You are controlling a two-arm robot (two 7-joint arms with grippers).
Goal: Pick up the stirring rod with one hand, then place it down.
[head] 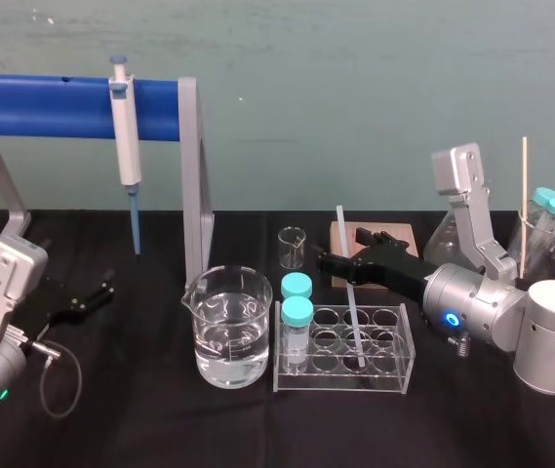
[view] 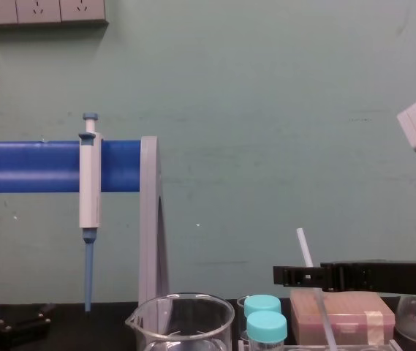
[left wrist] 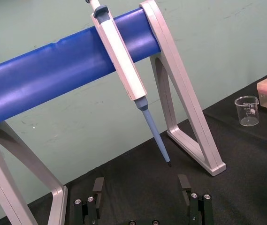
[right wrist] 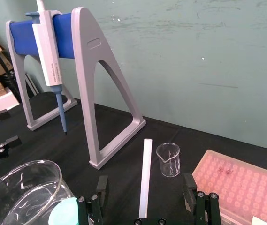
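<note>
Head view: the right tool [head: 338, 262] is at the stirring rod [head: 352, 292], which leans in a well of the clear tube rack [head: 402, 372] beside two teal-capped tubes [head: 297, 314]. The large beaker [head: 226, 331] holds clear liquid and the small beaker [head: 292, 247] looks empty. The left tool [head: 84, 300] lies parked on the black tabletop [head: 140, 419]

Left wrist view: its fingers are spread, gripping nothing

Right wrist view: the rod stands between the right tool's parted fingers [right wrist: 188, 187], untouched

Chest view: the rod slants up past the tool

The pickup looks to be at the grasp. Next, closing squarely on the rod, then a straight lift clear of the rack
</note>
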